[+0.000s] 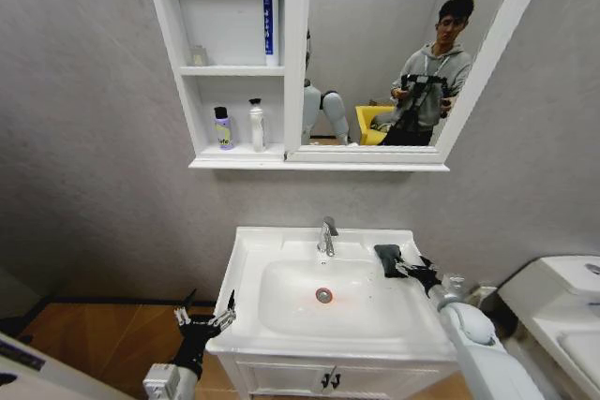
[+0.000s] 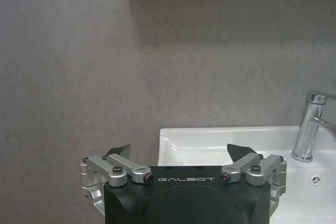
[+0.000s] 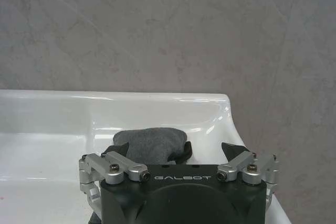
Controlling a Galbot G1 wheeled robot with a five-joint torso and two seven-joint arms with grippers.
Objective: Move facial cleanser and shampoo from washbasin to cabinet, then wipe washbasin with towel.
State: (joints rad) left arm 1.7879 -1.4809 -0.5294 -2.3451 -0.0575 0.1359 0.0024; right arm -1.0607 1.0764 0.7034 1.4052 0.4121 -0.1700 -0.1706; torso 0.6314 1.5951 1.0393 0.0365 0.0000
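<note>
1. A grey textured wall is seen behind a white washbasin (image 1: 246,264), with a chrome tap (image 1: 327,236) at its back rim and a drain (image 1: 323,295) in the bowl.
2. Progress: two bottles (image 1: 239,125) are stood on the lower shelf of the cabinet (image 1: 189,108) and a tube (image 1: 270,16) on the upper shelf; no bottle is left on the washbasin. The moving stage is judged complete; wiping is judged not yet begun.
3. The towel (image 1: 388,259) is a small dark grey cloth, loosely bunched, lying on the back right corner of the washbasin, beside the tap.
4. The right gripper (image 1: 418,272) is held at the towel with its fingers spread; the cloth lies between them, ungripped.
5. The left gripper (image 1: 208,319) is held at the front left corner of the washbasin, fingers apart, holding nothing.
</note>
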